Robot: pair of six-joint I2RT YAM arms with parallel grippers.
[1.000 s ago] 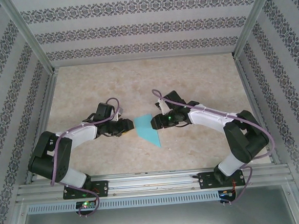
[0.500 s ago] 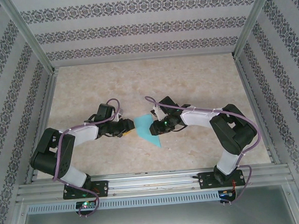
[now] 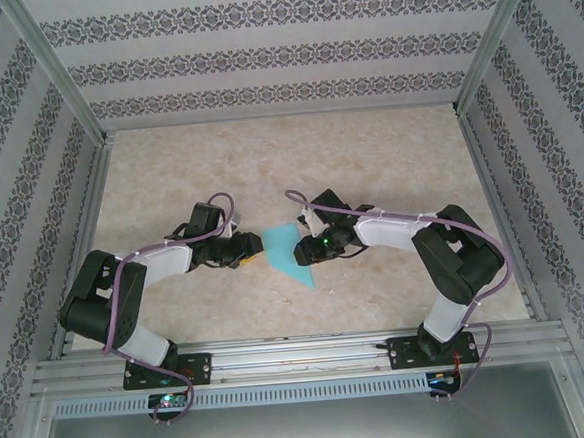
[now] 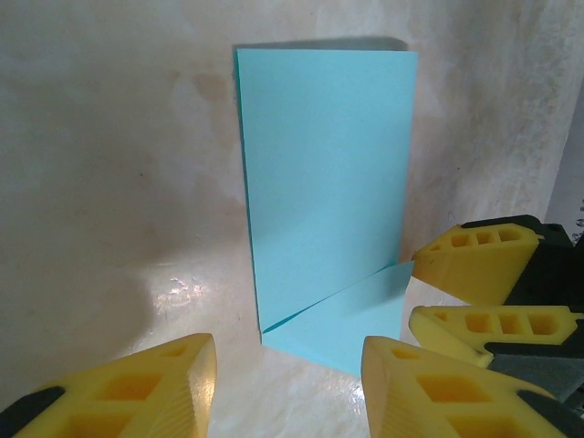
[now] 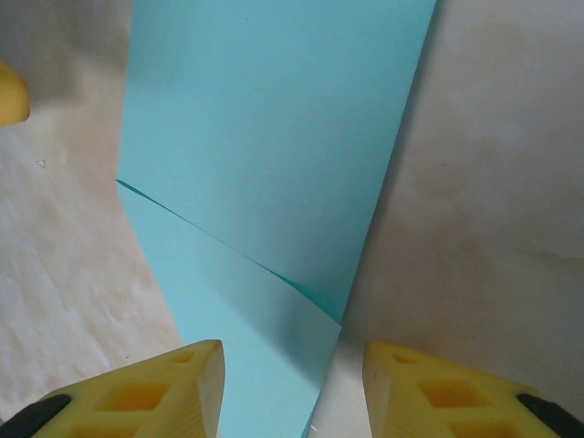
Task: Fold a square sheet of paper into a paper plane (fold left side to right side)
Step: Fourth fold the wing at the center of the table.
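One half-fold looks done on the sheet of paper (image 4: 324, 182) ahead. My left gripper (image 4: 287, 388) and right gripper (image 5: 292, 392) gape empty; the nose's corner fold is made.

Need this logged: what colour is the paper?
The paper is plain light turquoise; left wrist view.

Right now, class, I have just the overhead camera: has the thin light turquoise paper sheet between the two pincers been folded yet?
Observer: Yes; the left wrist view shows the thin light turquoise paper sheet as a narrow folded rectangle.
Operator: Any corner folds?
Observer: One slanted flap crosses its end nearest the left pincer.
Operator: Is the right pincer gripping?
Observer: No; its wrist view shows open jaws, the paper flat between them.
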